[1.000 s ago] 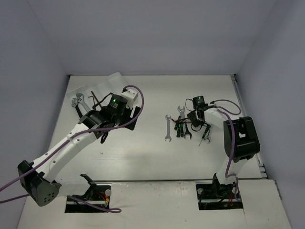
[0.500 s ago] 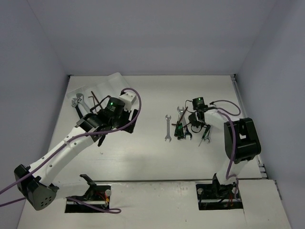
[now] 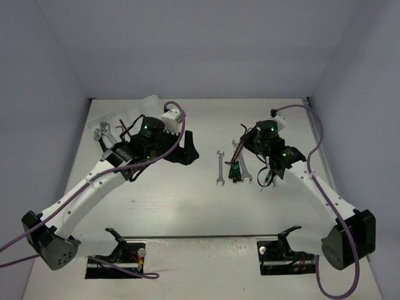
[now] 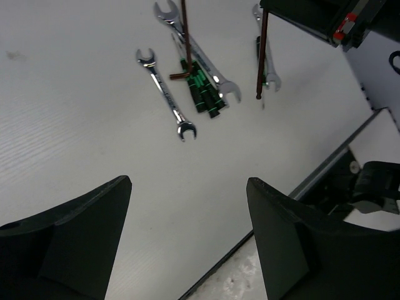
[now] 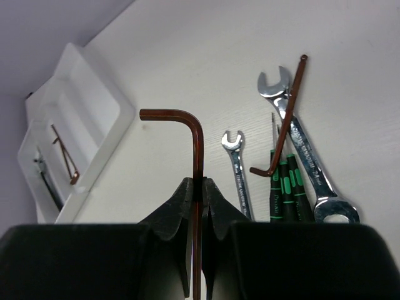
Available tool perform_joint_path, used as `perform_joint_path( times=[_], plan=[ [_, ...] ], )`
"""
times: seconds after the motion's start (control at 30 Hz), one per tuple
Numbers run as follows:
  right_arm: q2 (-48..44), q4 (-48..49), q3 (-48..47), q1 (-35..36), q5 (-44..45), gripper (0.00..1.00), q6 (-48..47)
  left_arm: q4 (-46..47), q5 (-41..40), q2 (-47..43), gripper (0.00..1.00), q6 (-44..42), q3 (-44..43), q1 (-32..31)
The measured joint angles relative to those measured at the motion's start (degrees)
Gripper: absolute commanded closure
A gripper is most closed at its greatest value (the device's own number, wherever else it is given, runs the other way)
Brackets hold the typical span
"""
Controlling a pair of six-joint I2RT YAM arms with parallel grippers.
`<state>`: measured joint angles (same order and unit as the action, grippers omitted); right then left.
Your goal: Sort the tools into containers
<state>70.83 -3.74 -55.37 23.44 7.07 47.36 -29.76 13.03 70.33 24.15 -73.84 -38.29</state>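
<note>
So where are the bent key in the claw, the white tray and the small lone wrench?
hex key (image 5: pixel 197 150): right wrist view, long shaft.
white tray (image 5: pixel 87 106): right wrist view, bare compartment floor.
small wrench (image 5: pixel 239 178): right wrist view, shaft middle.

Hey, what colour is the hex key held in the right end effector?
The hex key is dark reddish brown, clearest in the right wrist view.

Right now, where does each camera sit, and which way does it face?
Top external: high behind the robot, looking down on the table; left arm and right arm show.
Left wrist: on the left arm, facing the tool pile; the open left gripper frames the bottom.
Right wrist: facing the white tray; right gripper shut on a hex key.
Shared: all views show the small silver wrench.
</note>
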Motion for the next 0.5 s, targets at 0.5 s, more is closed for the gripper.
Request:
perform_joint_path(
  times=[0.5],
  plan=[
    [-7.5,4.12,3.17,4.0,-7.92,1.0,-0.98,11.71,4.5,17.12,0.38,10.41,-7.56,-9.36]
  ],
)
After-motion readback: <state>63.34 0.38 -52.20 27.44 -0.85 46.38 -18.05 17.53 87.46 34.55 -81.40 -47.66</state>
